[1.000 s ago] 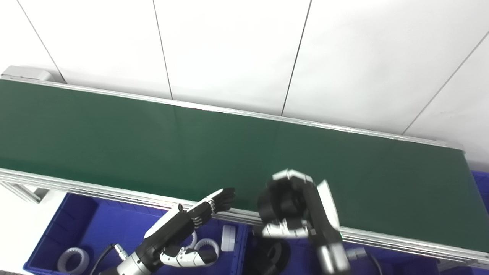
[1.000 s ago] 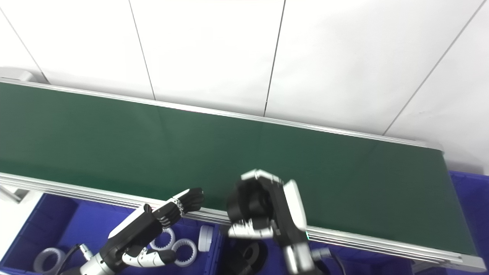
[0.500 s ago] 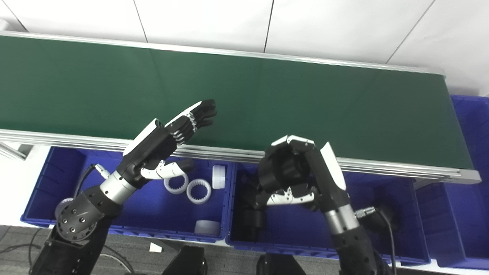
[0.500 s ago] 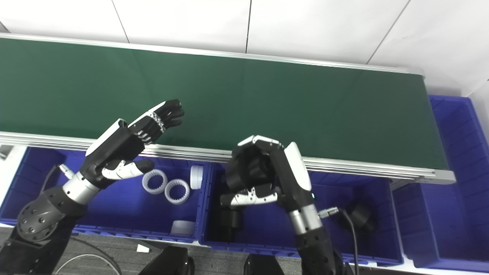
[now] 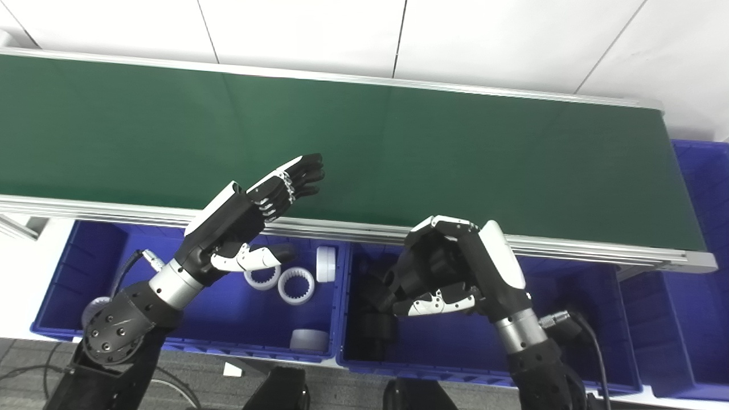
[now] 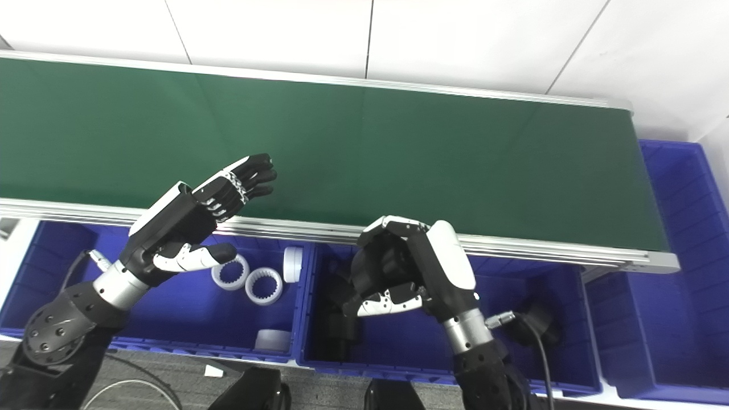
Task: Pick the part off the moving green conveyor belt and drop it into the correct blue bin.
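- I count one green conveyor belt (image 5: 398,142), and I take it as my landmark; its surface carries nothing that I can see.
- I count three blue bins along the near side of the belt: a left bin (image 5: 80,267), a middle bin (image 5: 598,319), and a right bin (image 5: 706,188) that runs past the belt's end and is cut off by the picture edge.
- In the left bin I count two white toothed rings (image 5: 296,285) lying side by side, a white disc standing on edge (image 5: 324,263) against the wall nearest the middle bin, a white cylinder (image 5: 308,339) at the wall farthest from the belt, and one more white piece (image 5: 94,304) mostly hidden behind my left arm.
- In the middle bin I make out dark parts (image 5: 376,327) below my right hand, too black against the shadow to count or name.
- My left hand (image 5: 250,219) holds nothing, fingers stretched out flat over the belt's near edge, thumb spread apart above the left bin.
- My right hand (image 5: 450,273) sits over the middle bin, just on the near side of the belt rail, fingers curled in tight around a black part (image 5: 424,265).
- That black part is largely covered by the fingers, so I cannot tell its shape; it is off the belt, above the middle bin.
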